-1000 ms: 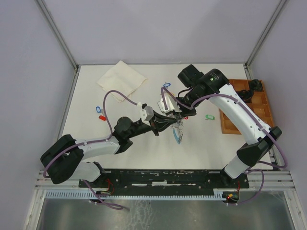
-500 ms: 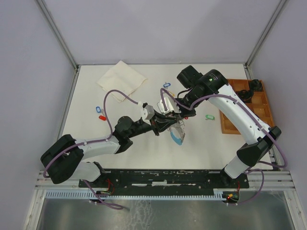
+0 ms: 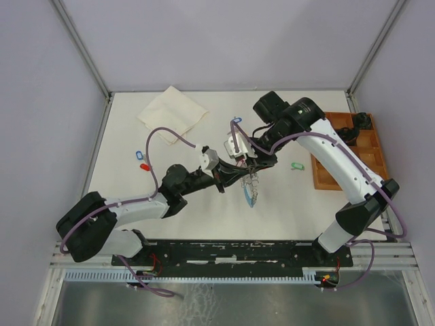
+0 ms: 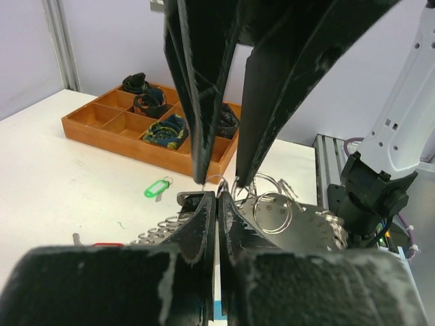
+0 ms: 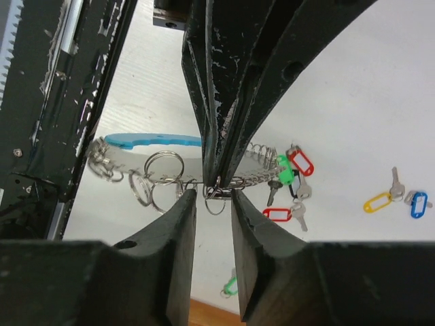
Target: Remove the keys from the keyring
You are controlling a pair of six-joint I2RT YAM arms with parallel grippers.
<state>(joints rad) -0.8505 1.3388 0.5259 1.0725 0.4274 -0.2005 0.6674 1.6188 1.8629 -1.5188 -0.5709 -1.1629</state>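
Note:
The keyring [image 5: 153, 140], a loop of silvery coil and light-blue band, hangs above the table with several bare split rings on it. My left gripper [image 4: 217, 197] is shut on its wire, seen from above in the top view [image 3: 238, 172]. Tagged keys [image 5: 300, 159] with red, green and dark tags cluster at the loop's right end. My right gripper [image 5: 213, 195] stands open, its fingertips either side of a small split ring just under the left gripper's tips. From overhead the keyring [image 3: 251, 189] dangles below the two grippers.
A wooden tray [image 3: 319, 178] with compartments stands at the right. A folded cloth [image 3: 172, 113] lies at the back left. Loose tagged keys lie on the table: green [image 3: 295, 166], blue [image 3: 236, 121], and red and blue [image 3: 143, 160] at the left.
My right gripper has gone from shut to open. The left gripper loosened briefly and is shut again. The keyring swung slightly under the grippers.

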